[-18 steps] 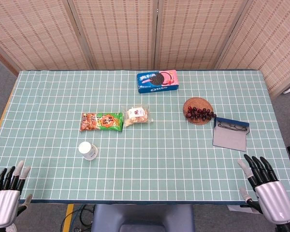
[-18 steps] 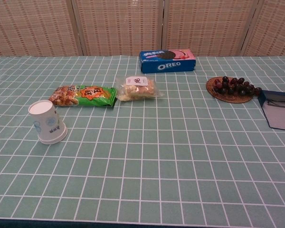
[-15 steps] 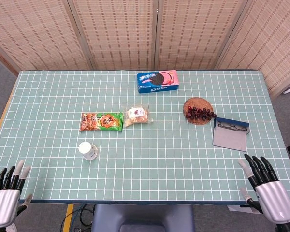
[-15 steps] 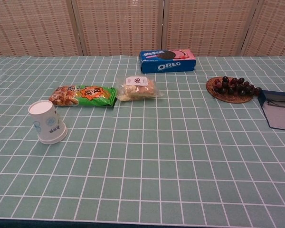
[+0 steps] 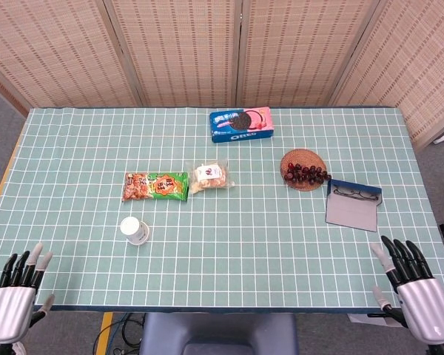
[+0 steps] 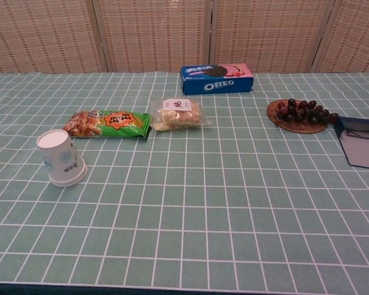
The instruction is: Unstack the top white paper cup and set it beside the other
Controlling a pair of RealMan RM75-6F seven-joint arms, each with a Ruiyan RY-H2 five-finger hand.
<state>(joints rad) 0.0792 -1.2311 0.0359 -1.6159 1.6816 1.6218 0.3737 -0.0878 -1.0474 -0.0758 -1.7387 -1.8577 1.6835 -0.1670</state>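
A white paper cup stack (image 5: 135, 230) (image 6: 61, 158) stands upside down on the left part of the green checked table, its base up and slightly tilted. I cannot tell the two cups apart. My left hand (image 5: 13, 296) hovers at the near left corner, off the table edge, fingers spread and holding nothing. My right hand (image 5: 414, 292) is at the near right corner, also spread and empty. Both hands are far from the cup and appear only in the head view.
A green snack bag (image 5: 155, 186) and a clear packet of snacks (image 5: 209, 177) lie behind the cup. An Oreo box (image 5: 241, 124) sits at the back. A mat with grapes (image 5: 305, 172) and a blue case (image 5: 353, 205) are on the right.
Both hands have hardly moved. The cup and other items have not moved.
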